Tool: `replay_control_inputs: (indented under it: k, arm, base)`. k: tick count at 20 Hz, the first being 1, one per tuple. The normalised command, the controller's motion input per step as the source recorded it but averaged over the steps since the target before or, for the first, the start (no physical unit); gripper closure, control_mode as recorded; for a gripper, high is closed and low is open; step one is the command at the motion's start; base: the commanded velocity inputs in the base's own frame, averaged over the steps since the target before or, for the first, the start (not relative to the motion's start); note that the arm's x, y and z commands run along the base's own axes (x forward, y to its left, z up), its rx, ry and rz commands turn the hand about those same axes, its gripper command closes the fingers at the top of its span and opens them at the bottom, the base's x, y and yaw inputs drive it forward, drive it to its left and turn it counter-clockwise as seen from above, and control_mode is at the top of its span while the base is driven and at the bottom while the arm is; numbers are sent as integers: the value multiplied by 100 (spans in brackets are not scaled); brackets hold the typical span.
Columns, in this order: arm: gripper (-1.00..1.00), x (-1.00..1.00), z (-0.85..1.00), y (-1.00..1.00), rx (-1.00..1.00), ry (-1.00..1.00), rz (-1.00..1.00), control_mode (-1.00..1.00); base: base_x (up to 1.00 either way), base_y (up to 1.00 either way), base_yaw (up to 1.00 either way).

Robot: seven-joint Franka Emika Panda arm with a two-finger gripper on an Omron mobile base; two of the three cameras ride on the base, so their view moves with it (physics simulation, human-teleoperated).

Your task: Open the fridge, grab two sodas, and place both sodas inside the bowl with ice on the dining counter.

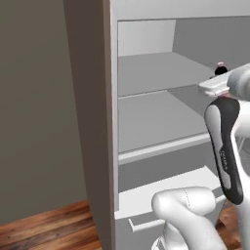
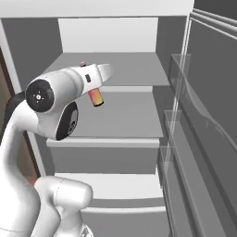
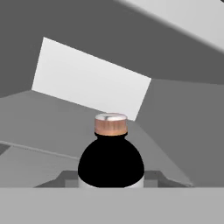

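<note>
You are working inside the open fridge (image 2: 139, 69), above its grey shelf (image 2: 125, 115). The gripper (image 2: 95, 92) is closing tightly on one soda bottle (image 3: 111, 162), lifted above that shelf. If you are pulling it out too fast, the bottle may be hitting the door bins (image 2: 183, 152) and slipping.

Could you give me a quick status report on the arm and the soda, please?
Gripper shut on pink soda, lifted above the shelf. Fridge door open. Nothing in the way.
</note>
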Motion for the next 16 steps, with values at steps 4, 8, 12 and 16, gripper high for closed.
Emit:
replay_control_inputs:
  k: [4, 8, 12, 16]
  arm:
    - [100, -100, -29, 5, -9, 6, 0, -100]
    - [100, -100, -35, 0, -1, 1, 0, -100]
    - [100, -99, -28, 0, 0, 1, 0, -100]
    - [100, -49, -11, 1, -1, 1, 0, 100]
  base:
    - [0, 0, 0]
    - [0, 0, 0]
    - [0, 0, 0]
    - [-47, 13, 0]
